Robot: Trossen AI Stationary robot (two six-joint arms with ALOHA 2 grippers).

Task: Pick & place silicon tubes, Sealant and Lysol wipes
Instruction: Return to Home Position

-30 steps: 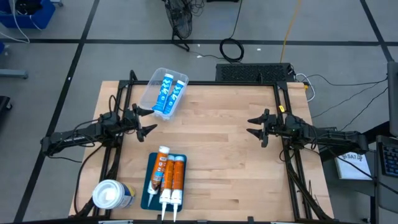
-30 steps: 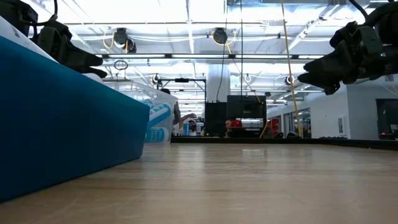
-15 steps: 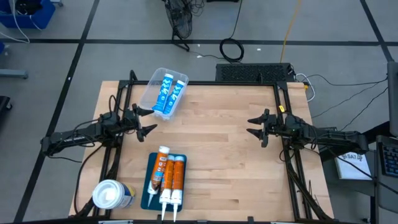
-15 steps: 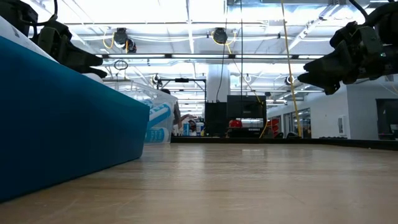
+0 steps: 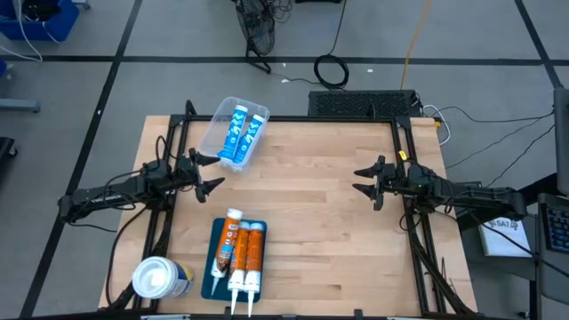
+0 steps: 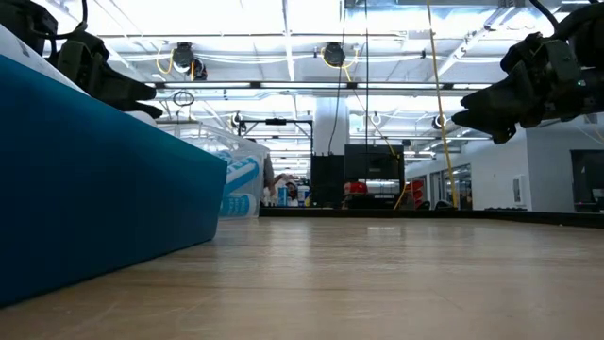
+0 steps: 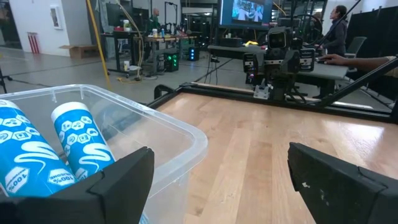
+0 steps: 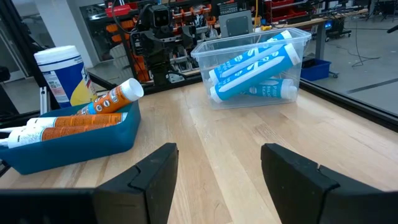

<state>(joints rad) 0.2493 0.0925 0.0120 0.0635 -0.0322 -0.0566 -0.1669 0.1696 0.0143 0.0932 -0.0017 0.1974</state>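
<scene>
Three blue-and-white silicone tubes lie in a clear plastic bin at the table's far left; they also show in the right wrist view. Three orange-and-white sealant tubes lie in a blue tray at the near left. The Lysol wipes canister, white lid up, stands upright at the near left corner. My left gripper is open above the table's left side, next to the bin. My right gripper is open above the right side. Both are empty.
The light wooden tabletop lies bare between the two grippers. A black frame runs along the table's edges. In the low view the blue tray's wall fills the left.
</scene>
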